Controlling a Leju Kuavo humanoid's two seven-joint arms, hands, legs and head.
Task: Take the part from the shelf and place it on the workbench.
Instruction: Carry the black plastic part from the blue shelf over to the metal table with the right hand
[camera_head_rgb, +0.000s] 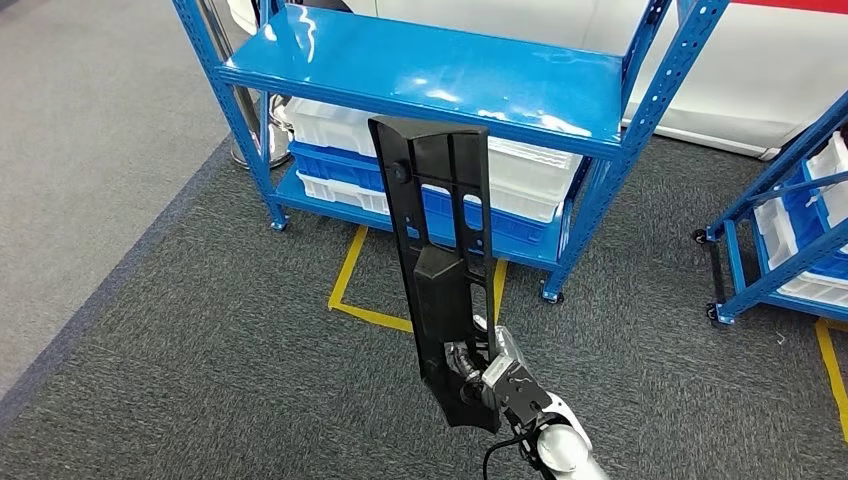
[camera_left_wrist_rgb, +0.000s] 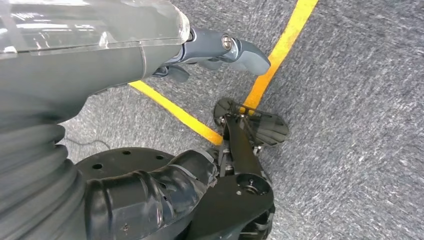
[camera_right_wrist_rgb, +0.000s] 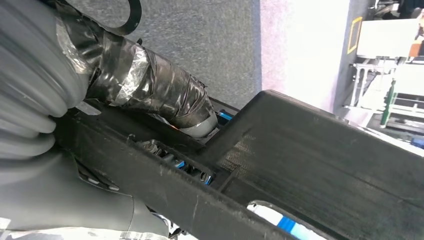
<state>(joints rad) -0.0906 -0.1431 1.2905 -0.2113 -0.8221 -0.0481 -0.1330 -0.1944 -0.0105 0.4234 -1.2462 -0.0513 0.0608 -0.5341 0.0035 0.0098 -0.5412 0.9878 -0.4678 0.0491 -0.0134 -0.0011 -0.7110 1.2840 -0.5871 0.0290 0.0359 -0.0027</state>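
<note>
Silver right arm (camera_head_rgb: 565, 452) with black cable; grey ribbed wrist covers; right hand (camera_head_rgb: 495, 375) (thumb wrapped in tape).

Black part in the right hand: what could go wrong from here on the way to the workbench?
1. The right hand grips the black part only near its lower end, so the long upper length could lever and slip in the fingers.
2. Its top end stands well short of the blue shelf; tipping it forward could clip the shelf edge.
</note>
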